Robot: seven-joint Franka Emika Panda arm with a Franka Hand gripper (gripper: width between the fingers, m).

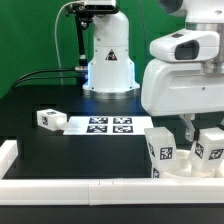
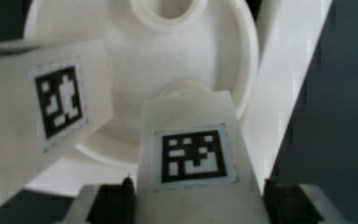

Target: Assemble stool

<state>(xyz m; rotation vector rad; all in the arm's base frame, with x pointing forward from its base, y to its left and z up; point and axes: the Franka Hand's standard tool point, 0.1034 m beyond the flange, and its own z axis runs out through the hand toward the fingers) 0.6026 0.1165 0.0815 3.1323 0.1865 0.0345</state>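
Jaws clamp a short white block leg (image 2: pixel 194 150) with a black-and-white square tag on its face. In the wrist view the dark fingers (image 2: pixel 108 198) press against its two sides. Just beyond it lies the white round disc-like seat (image 2: pixel 131 95) of the stool, with a round hollow in its middle. The held leg's far end reaches over the seat (whether it is set into it I cannot tell). A second white tagged block leg (image 2: pixel 51 95) stands at the seat's edge, overlapping it in that view.

This group sits on the black table (image 1: pixel 60 150) at the exterior view's right, close to the long white border rail (image 1: pixel 90 188) along the front, under the arm's bulky white link (image 1: pixel 185 70). Farther back, toward the exterior view's left, a third white tagged block leg (image 1: pixel 50 118) lies alone, just beside the flat white marker board (image 1: pixel 105 125). Behind these stands the arm's white base (image 1: pixel 108 60), before a green backdrop (image 1: pixel 30 40).
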